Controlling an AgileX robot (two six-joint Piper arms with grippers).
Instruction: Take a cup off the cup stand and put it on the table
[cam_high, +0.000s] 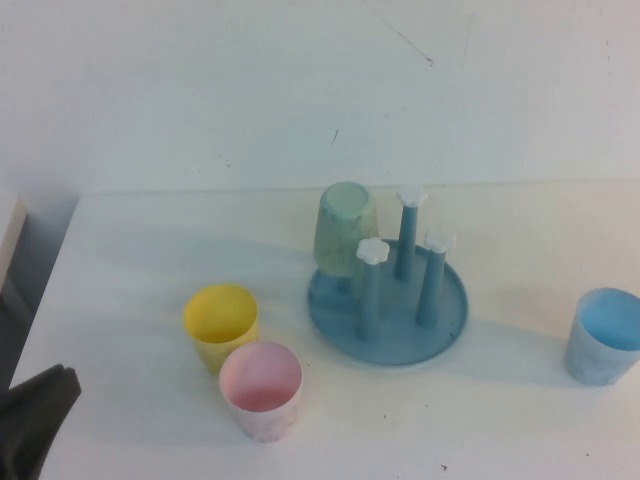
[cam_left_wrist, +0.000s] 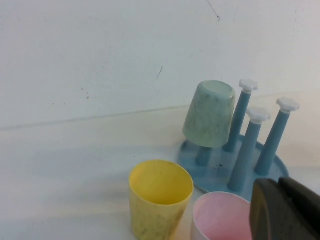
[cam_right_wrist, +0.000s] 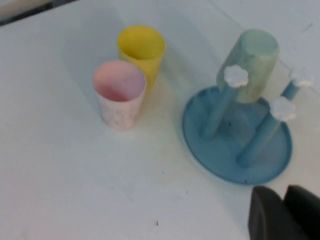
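White table (cam_high: 150, 400) carries the cup (cam_high: 603, 349), upright and well clear of both grippers. Left gripper (cam_left_wrist: 285, 210) clenched; right gripper (cam_right_wrist: 280, 212) jaws unclear. A careless sweep could topple it.

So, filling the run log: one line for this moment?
light blue plastic cup: upright on white table, off stand | left gripper: shut, moving | right gripper: above table
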